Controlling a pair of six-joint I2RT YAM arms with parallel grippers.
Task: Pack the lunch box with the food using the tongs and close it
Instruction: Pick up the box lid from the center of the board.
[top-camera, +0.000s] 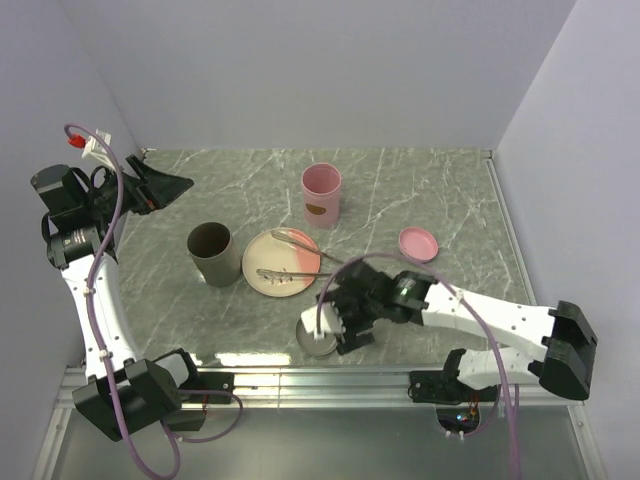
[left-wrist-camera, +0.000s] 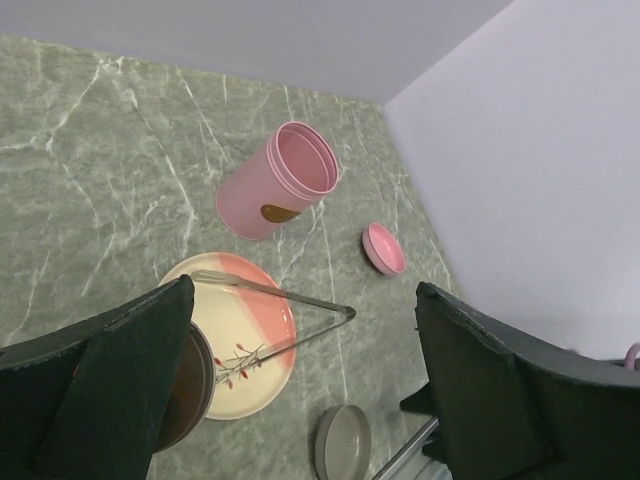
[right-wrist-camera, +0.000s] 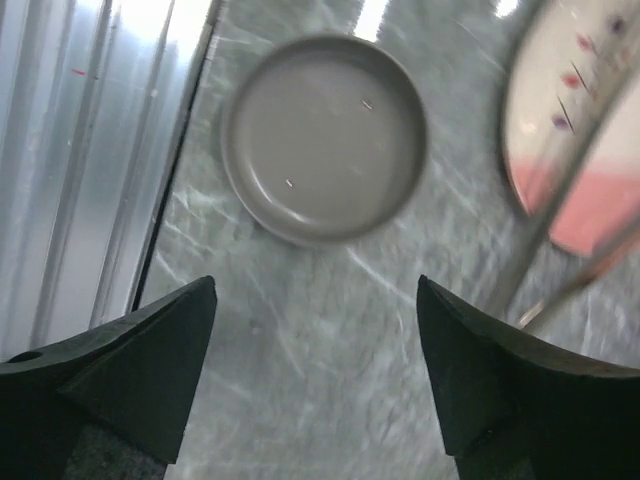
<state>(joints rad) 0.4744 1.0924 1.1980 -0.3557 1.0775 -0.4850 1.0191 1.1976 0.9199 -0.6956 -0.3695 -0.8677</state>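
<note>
Green marbled worktop: your right fingers (right-wrist-camera: 130, 360) hang spread open near the shallow round grey lid (right-wrist-camera: 325, 135), left fingers (left-wrist-camera: 100, 380) open, well away. Long silver metal tongs (top-camera: 300, 246) lie across the pink-and-cream plate (top-camera: 262, 252). Descend here and you'll likely catch the lid, not the tongs.

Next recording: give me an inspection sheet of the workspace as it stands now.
Surface: grey-green marbled tabletop, no spills seen.
Job's things: tongs lie across the plate; pink container open, pink lid apart; grey container open, grey lid near the front edge; food not made out.
Clutter: nothing seen.
End effectors: left end effector open, empty; right end effector open, empty, by the grey lid.
Cables: purple cables loop off both arms.
Surroundings: plain pale walls; metal rail in front.
</note>
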